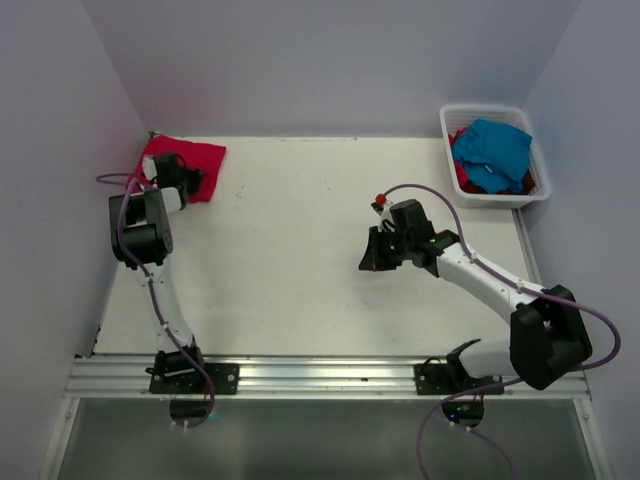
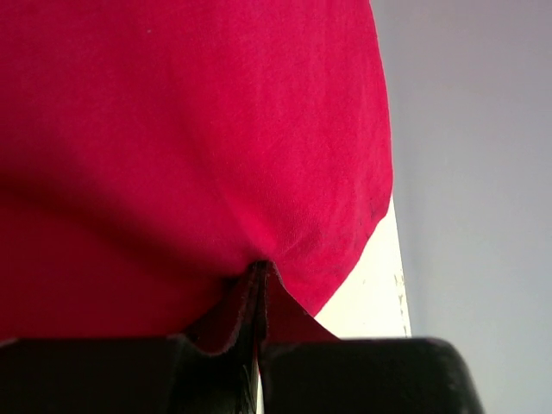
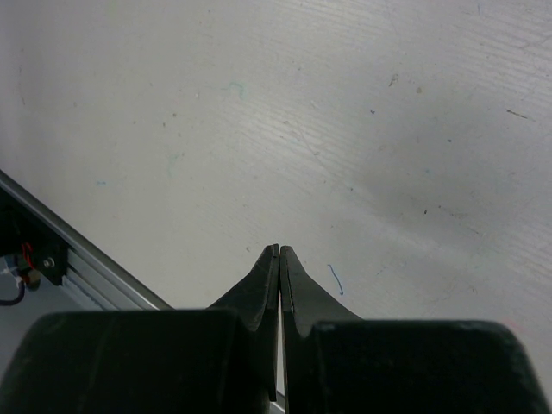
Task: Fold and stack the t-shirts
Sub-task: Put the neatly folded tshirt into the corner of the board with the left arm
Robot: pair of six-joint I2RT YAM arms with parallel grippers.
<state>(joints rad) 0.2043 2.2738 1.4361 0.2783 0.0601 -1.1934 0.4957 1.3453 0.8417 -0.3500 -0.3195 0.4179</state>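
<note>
Starting clear across the table (image 1: 300, 220) from the white basket (image 1: 482, 108), in the opposite back corner: a crimson t-shirt (image 1: 203, 157) (image 2: 172, 129), lying flat as a compact rectangle. Planted right on top of it, on the side nearer the basket, the left gripper (image 1: 188, 178) (image 2: 260, 266). Through the left wrist camera, fingers (image 2: 237, 362) pressed fully together, no gap at all, with a pucker of that crimson cloth nipped at the tips and a fold of red draped down between the dark pads. Just past the hem, a sliver of bare white tabletop, then grey wall (image 2: 474, 172). Closer to the basket, a little over halfway across and nearer the front than the basket: the right gripper (image 1: 372, 255) (image 3: 279, 252), hanging over open tabletop, well apart from the basket and from any cloth. Through the right wrist camera, fingers (image 3: 259, 293) shut tip to tip, nothing caught between them, only scuffed white surface beneath and a strip of metal rail (image 3: 86, 267) at lower left. And finally inside the basket itself: a turquoise t-shirt (image 1: 492, 150) heaped on top, crumpled, filling most of the space up to the rim, with a second crimson t-shirt (image 1: 463, 178) peeking out from under it along the near edge.
</note>
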